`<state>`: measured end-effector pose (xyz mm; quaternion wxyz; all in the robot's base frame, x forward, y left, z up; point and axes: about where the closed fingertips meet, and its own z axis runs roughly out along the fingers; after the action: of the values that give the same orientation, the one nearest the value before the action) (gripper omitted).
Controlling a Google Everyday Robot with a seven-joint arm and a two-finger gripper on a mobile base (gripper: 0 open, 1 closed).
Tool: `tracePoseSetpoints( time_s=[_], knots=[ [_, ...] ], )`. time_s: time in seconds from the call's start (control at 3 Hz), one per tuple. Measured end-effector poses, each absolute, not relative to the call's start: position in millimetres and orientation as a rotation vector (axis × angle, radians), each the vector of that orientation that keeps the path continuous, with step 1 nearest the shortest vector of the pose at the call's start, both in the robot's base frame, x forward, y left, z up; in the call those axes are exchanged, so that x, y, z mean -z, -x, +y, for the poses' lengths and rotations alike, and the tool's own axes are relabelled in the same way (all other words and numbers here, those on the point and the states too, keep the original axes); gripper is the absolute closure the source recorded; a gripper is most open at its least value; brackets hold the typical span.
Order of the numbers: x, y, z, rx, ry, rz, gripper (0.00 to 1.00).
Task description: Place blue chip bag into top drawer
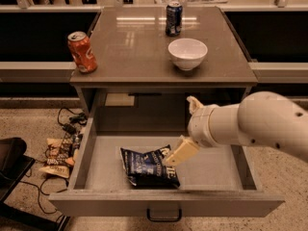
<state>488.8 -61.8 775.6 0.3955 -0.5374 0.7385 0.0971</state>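
Observation:
The blue chip bag (149, 168) lies crumpled on the floor of the open top drawer (166, 203), left of the drawer's middle. The drawer is pulled out towards the camera, with its dark handle (164, 216) at the front. My gripper (188, 127) hangs over the drawer just right of the bag, with its fingers spread apart. The lower finger (181, 151) overlaps the bag's upper right corner in the view; the upper finger (194, 103) points up near the cabinet opening. The gripper holds nothing.
On the cabinet top (130, 47) stand a red soda can (82, 51) at the left edge, a blue soda can (173, 18) at the back and a white bowl (187, 53). Wrappers and cables (60, 150) lie on the floor to the left.

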Motion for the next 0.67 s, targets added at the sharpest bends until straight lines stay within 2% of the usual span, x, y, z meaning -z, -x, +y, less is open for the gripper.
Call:
tracePoseSetpoints(
  time_s=[0.67],
  knots=[
    [-869, -454, -154, 0.181, 1.454, 1.985, 0.00]
  ],
)
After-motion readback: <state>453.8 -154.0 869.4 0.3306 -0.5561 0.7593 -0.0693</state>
